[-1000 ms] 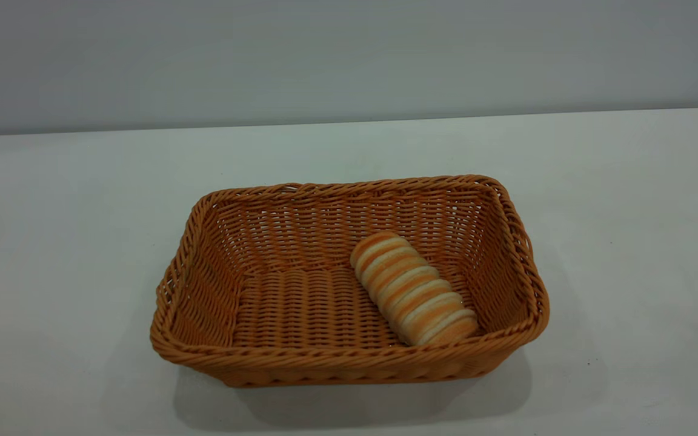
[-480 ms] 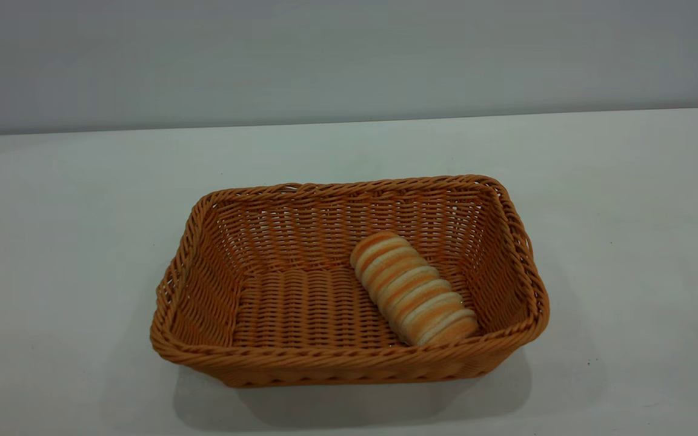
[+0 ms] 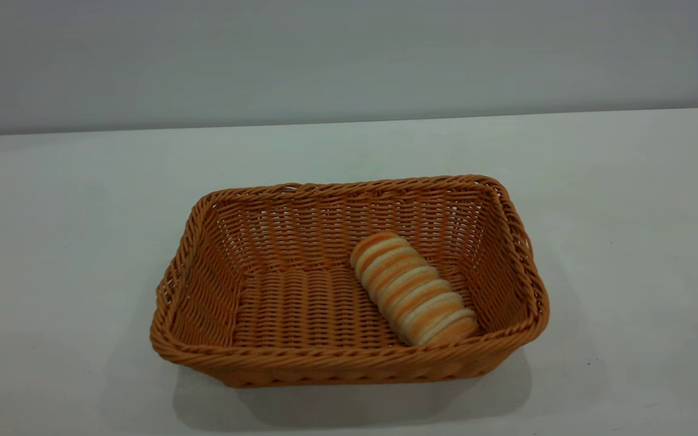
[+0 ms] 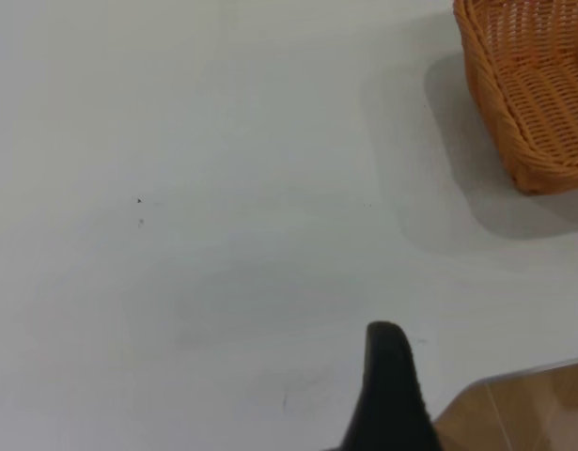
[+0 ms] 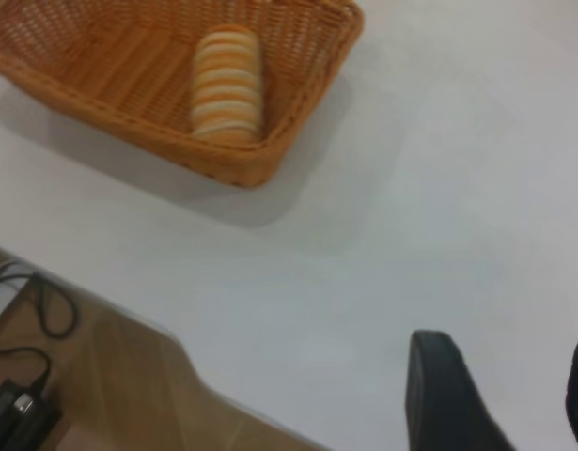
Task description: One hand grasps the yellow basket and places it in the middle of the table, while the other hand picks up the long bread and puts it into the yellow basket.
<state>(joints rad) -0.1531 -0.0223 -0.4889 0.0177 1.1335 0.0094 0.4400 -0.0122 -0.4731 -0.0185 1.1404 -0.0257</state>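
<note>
The yellow basket (image 3: 349,284) sits about mid-table on the white table (image 3: 52,242), and the long bread (image 3: 412,289) lies inside it on the woven floor, toward its right end, angled from the far wall to the near-right corner. Judged from this, both steps look done and the work is at its close. The left gripper (image 4: 387,390) hangs over bare tabletop well apart from the basket; only one black finger shows, so whether it is apart or together cannot be told. The right gripper (image 5: 500,395) is also pulled back, fingers spread with nothing between them. The next move likely calls only for parking the arms clear without nudging the basket
</note>
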